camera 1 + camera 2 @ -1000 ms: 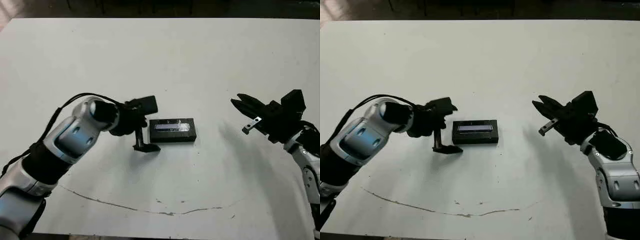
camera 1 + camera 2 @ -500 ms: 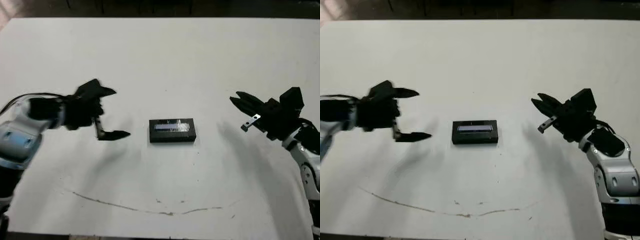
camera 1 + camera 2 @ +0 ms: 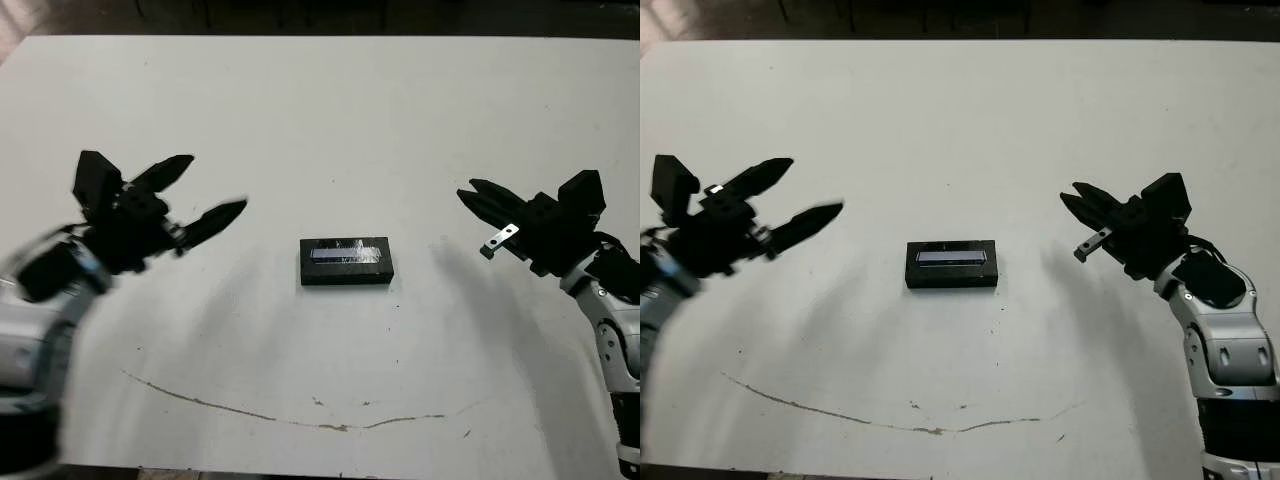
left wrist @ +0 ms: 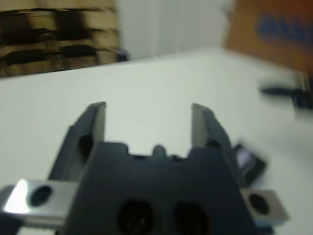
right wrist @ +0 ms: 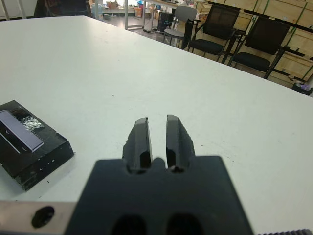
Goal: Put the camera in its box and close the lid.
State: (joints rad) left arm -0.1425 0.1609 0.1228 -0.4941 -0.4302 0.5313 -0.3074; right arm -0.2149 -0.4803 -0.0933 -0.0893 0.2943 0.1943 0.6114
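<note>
The box (image 3: 346, 275) sits at the table's centre with the lid (image 3: 345, 254), black with a pale silvery stripe, resting flat on top of it. The camera is hidden. My left gripper (image 3: 216, 182) hovers well to the left of the box, open and empty, fingers pointing toward it. In the left wrist view a corner of the box (image 4: 249, 159) shows past one finger. My right gripper (image 3: 465, 190) hangs to the right of the box, shut on nothing, a hand-width away. The right wrist view shows its fingers (image 5: 142, 137) close together and the striped lid (image 5: 22, 137) off to one side.
A thin dark curved line (image 3: 300, 415) runs across the table near its front edge. Chairs (image 5: 215, 34) and stacked crates stand beyond the far edge. An orange-brown carton (image 4: 274, 29) shows blurred past the table in the left wrist view.
My left arm has swung away from the box's left end to the far left and lifted, its open fingers now pointing across the table. The right gripper and box stayed put.
</note>
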